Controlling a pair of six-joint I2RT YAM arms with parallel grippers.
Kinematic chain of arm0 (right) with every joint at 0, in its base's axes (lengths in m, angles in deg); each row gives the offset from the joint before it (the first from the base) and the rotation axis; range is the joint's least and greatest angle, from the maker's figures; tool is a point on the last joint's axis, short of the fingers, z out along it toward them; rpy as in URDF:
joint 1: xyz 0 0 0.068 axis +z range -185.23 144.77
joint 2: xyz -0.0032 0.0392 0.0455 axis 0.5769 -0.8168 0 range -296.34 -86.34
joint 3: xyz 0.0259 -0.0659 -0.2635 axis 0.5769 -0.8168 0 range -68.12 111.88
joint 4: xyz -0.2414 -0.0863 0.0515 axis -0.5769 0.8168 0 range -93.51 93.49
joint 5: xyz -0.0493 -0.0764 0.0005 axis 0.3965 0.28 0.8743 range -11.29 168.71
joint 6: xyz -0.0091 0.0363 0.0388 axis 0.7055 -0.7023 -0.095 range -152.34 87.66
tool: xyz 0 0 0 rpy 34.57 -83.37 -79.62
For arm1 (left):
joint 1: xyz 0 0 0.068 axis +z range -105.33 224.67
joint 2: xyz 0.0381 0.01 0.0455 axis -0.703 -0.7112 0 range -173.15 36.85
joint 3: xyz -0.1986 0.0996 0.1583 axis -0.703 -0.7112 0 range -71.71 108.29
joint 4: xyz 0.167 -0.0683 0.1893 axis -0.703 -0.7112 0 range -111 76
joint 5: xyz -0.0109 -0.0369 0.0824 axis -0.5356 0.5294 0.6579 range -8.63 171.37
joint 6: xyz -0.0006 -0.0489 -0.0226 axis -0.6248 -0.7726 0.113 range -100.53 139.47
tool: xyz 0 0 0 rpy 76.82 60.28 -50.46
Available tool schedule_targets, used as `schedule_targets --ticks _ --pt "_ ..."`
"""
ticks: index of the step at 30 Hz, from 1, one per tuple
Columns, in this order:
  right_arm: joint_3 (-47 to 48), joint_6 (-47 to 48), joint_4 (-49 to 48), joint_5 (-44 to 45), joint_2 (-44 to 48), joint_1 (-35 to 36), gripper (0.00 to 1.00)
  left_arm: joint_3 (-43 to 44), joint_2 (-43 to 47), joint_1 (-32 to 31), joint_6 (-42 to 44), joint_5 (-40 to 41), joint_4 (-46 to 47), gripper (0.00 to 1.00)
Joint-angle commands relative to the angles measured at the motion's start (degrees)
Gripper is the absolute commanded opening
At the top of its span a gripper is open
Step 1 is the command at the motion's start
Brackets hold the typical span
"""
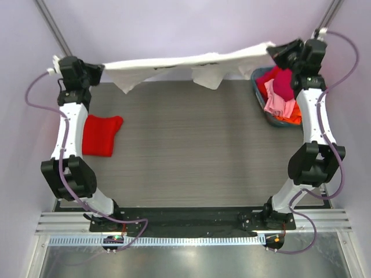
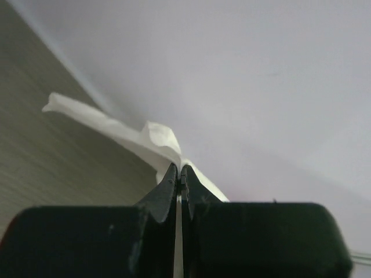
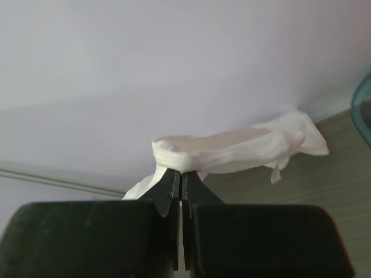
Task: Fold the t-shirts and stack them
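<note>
A large white t-shirt (image 1: 185,65) with black marks hangs stretched in the air along the table's far edge, held at both ends. My left gripper (image 1: 98,70) is shut on its left end, seen as white cloth (image 2: 148,139) at the fingertips in the left wrist view. My right gripper (image 1: 272,52) is shut on its right end, a white hem (image 3: 191,153) bunched over the fingertips in the right wrist view. A folded red t-shirt (image 1: 101,135) lies on the table at the left. Pink, magenta and orange t-shirts (image 1: 279,95) sit piled in the basket.
A grey-blue plastic basket (image 1: 259,104) stands at the far right of the grey wood-grain table (image 1: 191,150). A lilac wall closes the back. A metal rail runs along the near edge by the arm bases.
</note>
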Motion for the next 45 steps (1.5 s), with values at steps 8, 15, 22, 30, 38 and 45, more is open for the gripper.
schedule_targets --ticks 8,15,22,30,38,45 --pt "-42.7 0.7 -17.5 -4.6 13.6 -3.6 0.01 -34.4 7.3 1.3 1.1 -3.7 16.1 0.0" --pt "-59.2 3.8 -18.0 -2.8 19.0 -3.6 0.01 -49.2 13.3 1.3 3.4 -3.4 17.5 0.0" --pt "-79.6 3.2 -21.0 3.3 32.5 -3.6 0.01 -66.5 26.3 1.4 2.0 -1.0 11.5 0.0" --pt "-89.7 5.9 -5.9 11.1 54.2 -3.7 0.01 -74.2 47.6 1.3 2.6 1.9 -1.7 0.0" --pt "-94.5 1.9 6.6 15.8 68.4 -3.6 0.02 -77.4 53.2 1.5 2.8 4.6 -13.5 0.0" --pt "-96.5 -3.3 13.5 20.1 68.4 -3.7 0.13 -84.2 59.3 1.5 2.4 5.8 -17.3 0.0"
